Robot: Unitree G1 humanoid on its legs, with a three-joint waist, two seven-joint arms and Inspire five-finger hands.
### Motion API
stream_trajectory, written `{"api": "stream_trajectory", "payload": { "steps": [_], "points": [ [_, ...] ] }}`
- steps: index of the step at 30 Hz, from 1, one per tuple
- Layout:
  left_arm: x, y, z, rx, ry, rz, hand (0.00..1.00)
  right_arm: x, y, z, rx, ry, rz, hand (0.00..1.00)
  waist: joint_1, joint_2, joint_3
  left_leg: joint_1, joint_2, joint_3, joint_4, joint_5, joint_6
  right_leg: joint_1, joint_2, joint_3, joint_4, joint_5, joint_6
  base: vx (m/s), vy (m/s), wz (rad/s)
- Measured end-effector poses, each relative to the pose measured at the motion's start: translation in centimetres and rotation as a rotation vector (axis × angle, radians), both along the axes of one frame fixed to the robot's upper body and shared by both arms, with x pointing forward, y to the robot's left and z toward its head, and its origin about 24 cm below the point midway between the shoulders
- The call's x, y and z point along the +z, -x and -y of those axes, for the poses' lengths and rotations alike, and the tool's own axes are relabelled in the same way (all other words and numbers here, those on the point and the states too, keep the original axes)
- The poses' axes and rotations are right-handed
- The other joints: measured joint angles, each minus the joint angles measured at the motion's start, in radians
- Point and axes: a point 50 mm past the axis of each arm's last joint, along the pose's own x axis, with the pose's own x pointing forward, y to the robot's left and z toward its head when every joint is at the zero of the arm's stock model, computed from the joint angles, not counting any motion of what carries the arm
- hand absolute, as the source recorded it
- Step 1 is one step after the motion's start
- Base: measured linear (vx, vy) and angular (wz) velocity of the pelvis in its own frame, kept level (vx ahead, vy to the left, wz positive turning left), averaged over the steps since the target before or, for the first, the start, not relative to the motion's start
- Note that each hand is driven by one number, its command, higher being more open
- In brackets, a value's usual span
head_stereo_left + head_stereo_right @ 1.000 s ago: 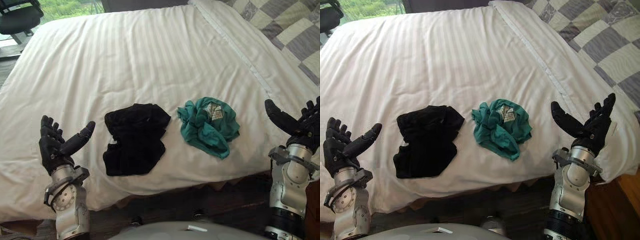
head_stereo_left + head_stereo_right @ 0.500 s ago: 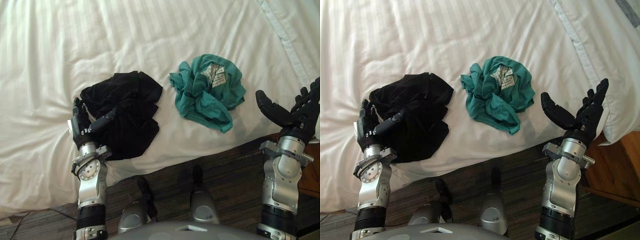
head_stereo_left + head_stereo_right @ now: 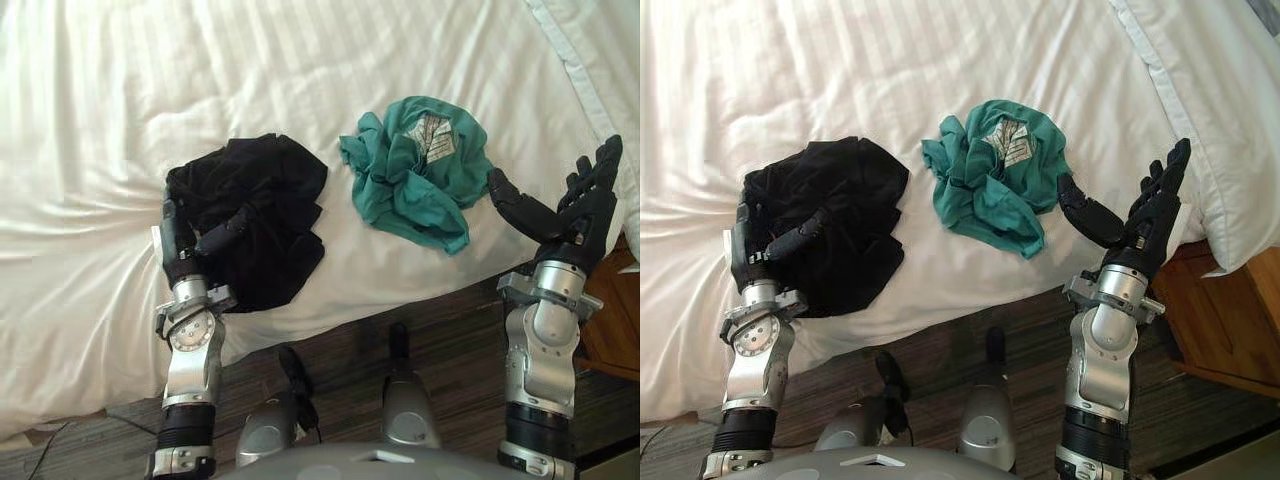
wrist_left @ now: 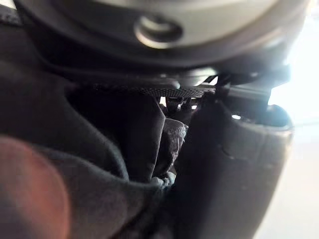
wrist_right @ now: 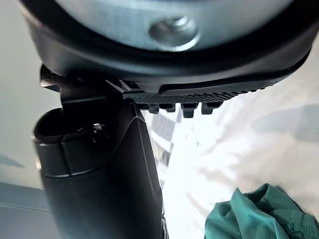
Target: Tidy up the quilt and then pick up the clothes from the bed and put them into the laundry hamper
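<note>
the white quilt [image 3: 300, 60] lies fairly flat around the teal garment [image 3: 420, 165], so i judge the tidying about done, though its edges are cut off; both clothes lie on the bed, so all the carrying is left. the black garment [image 3: 265, 215] sits just left of the teal garment, and my right hand [image 3: 568, 220] hovers just right of it, spread wide and empty. my left hand [image 3: 183, 255], further left at the black one's outer edge, has thumb and fingers apart over the cloth, though dark fingers on dark fabric are hard to separate.
</note>
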Motion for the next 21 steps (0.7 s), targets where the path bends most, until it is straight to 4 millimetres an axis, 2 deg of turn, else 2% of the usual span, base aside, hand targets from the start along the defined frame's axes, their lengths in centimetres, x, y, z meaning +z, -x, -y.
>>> {"api": "stream_trajectory", "payload": {
  "steps": [7, 11, 16, 21],
  "points": [
    [0.1, -0.2, 0.8, -0.072, -0.032, -0.004, 1.0, -0.7, 0.0, -0.7, 0.036, -0.015, -0.022, 1.0, 0.002, -0.004, 0.002, 0.0, -0.014, 0.001, 0.0, 0.003, 0.011, 0.007, -0.012, -0.001, -0.02, 0.036, 0.014, -0.01, 0.0, 0.0],
    [0.2, -0.4, 1.2, -0.121, -0.049, -0.008, 1.0, -1.3, -0.1, -1.8, 0.082, -0.04, -0.037, 1.0, 0.004, -0.011, 0.0, 0.002, -0.015, -0.002, 0.0, 0.005, 0.017, 0.017, -0.012, -0.003, -0.033, 0.063, 0.021, 0.0, 0.0, 0.0],
    [0.5, -0.4, 2.0, -0.169, -0.067, -0.008, 1.0, -1.9, 0.0, -2.5, 0.12, -0.054, -0.056, 1.0, 0.004, -0.022, -0.004, 0.006, -0.018, -0.004, 0.0, 0.005, 0.022, 0.021, -0.014, -0.003, -0.033, 0.078, 0.019, 0.0, 0.0, 0.0],
    [0.6, -0.5, 3.1, -0.214, -0.254, -0.05, 1.0, -2.8, 0.4, -3.3, 0.146, -0.084, -0.086, 1.0, 0.004, -0.032, -0.007, 0.017, -0.018, -0.004, 0.0, 0.005, 0.024, 0.031, -0.015, -0.003, -0.034, 0.088, 0.019, 0.0, -0.022, -0.02]
  ]
}}
